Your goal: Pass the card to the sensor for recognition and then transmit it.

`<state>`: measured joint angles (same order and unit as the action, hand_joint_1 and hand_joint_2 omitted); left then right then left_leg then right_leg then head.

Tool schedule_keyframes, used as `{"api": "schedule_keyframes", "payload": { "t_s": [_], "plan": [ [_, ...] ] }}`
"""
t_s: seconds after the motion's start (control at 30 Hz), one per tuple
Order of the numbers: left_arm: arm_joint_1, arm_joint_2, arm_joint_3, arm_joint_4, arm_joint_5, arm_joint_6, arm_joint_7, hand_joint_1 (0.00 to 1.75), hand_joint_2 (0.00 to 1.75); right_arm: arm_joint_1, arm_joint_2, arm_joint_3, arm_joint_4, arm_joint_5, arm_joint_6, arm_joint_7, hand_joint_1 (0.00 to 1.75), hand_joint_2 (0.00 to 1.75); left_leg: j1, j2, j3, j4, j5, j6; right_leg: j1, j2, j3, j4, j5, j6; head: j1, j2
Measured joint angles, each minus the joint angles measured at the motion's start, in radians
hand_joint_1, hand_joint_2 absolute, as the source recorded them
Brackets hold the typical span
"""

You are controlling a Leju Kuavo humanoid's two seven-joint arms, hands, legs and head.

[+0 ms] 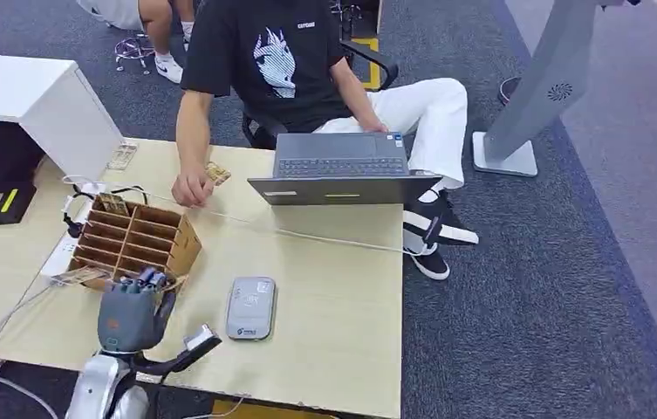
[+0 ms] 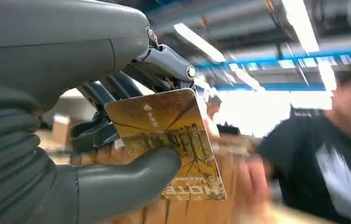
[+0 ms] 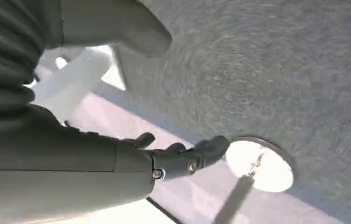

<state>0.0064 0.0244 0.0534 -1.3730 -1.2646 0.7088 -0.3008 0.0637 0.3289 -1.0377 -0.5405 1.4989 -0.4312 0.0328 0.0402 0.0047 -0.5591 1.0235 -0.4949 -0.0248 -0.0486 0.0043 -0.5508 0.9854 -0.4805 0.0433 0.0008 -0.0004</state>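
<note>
My left hand (image 1: 133, 312) hovers over the near left part of the wooden table (image 1: 333, 349), just in front of a cardboard sorting box (image 1: 137, 236). In the left wrist view the thumb (image 2: 127, 182) and the dark fingers pinch a brown and gold card (image 2: 168, 135) with printed artwork. The grey flat sensor (image 1: 250, 307) lies on the table to the right of that hand, a short gap away. My right hand (image 3: 164, 158) hangs over grey carpet, its fingers spread and holding nothing.
A person sits across the table behind an open laptop (image 1: 342, 170); their hand (image 1: 192, 188) rests beside another card (image 1: 217, 172). A white cable (image 1: 325, 237) crosses the table. A white cabinet (image 1: 37, 105) stands at the far left, a grey stand (image 1: 525, 113) on the floor at right.
</note>
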Motion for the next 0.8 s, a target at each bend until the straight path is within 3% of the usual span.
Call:
{"api": "schedule_keyframes", "payload": {
  "t_s": [0.07,0.17,0.2,0.33,0.4,0.47,0.57,0.63,0.7,0.8],
  "plan": [
    [0.006,0.003,0.0,-0.064,-0.004,0.0,0.037,1.75,1.75,-0.029,-0.008,0.019,0.096,-0.004,-0.046,0.006,0.0,1.75,0.0,-0.001,0.0,0.0,0.0,0.0,0.0,-0.001,0.0,0.0,0.0,0.0,0.0,0.0],
    [0.012,0.01,0.0,-0.128,-0.007,-0.001,0.044,1.75,1.75,-0.058,-0.017,0.025,0.196,-0.015,-0.055,0.002,0.0,1.75,0.001,-0.002,0.0,0.0,0.001,-0.001,0.0,-0.002,0.0,0.001,0.0,0.0,0.0,0.0],
    [0.013,0.01,0.002,-0.147,-0.006,-0.001,0.018,1.75,1.75,-0.063,-0.02,0.029,0.221,-0.015,-0.054,0.001,0.0,1.75,0.001,-0.002,0.0,0.0,0.001,-0.001,0.001,-0.001,0.0,0.001,0.0,0.0,0.0,0.0],
    [-0.005,-0.039,0.086,-0.313,0.081,0.0,-0.243,1.75,1.75,-0.081,-0.024,0.034,0.275,-0.015,-0.052,0.008,0.0,1.75,0.0,-0.002,-0.001,0.0,0.001,-0.001,0.0,-0.001,0.0,0.001,0.0,0.0,0.0,0.0],
    [-0.027,-0.059,0.128,-0.402,0.125,-0.001,-0.283,1.75,1.75,-0.086,-0.024,0.035,0.288,-0.019,-0.051,0.01,0.0,1.75,0.0,-0.002,-0.001,0.0,0.001,-0.001,0.0,-0.001,0.0,0.0,0.0,0.0,0.001,0.0],
    [-0.047,-0.058,0.144,-0.457,0.118,-0.002,-0.252,1.75,1.75,-0.089,-0.024,0.036,0.297,-0.019,-0.048,0.01,0.0,1.75,0.0,-0.002,-0.001,0.0,0.001,-0.001,0.0,-0.001,0.0,0.0,0.0,0.0,0.0,0.0],
    [-0.075,-0.029,0.15,-0.484,0.083,-0.004,-0.158,1.75,1.75,-0.093,-0.025,0.037,0.306,-0.02,-0.04,0.009,0.0,1.75,0.0,-0.002,0.0,0.0,0.001,-0.001,0.0,-0.001,-0.001,0.001,0.0,0.0,0.0,0.0],
    [-0.09,-0.004,0.15,-0.483,0.082,-0.006,-0.117,1.75,1.75,-0.096,-0.026,0.037,0.311,-0.033,-0.033,0.003,0.0,1.75,0.0,-0.002,0.0,0.0,0.001,-0.001,0.0,-0.001,-0.001,0.001,0.0,-0.001,0.0,0.0],
    [-0.146,0.039,0.148,-0.424,0.062,-0.009,-0.023,1.75,1.75,-0.109,-0.028,0.037,0.318,-0.04,-0.018,0.005,0.0,1.75,0.0,-0.002,0.0,0.0,0.003,-0.003,0.0,-0.001,-0.001,0.002,0.0,-0.001,0.001,0.0],
    [-0.194,0.061,0.148,-0.354,0.055,-0.009,-0.022,1.75,1.75,-0.122,-0.029,0.038,0.323,-0.052,-0.017,0.007,0.0,1.75,0.0,-0.001,0.0,0.0,0.003,-0.002,0.0,-0.001,-0.001,0.002,0.001,-0.002,0.001,0.0]
  ]
}}
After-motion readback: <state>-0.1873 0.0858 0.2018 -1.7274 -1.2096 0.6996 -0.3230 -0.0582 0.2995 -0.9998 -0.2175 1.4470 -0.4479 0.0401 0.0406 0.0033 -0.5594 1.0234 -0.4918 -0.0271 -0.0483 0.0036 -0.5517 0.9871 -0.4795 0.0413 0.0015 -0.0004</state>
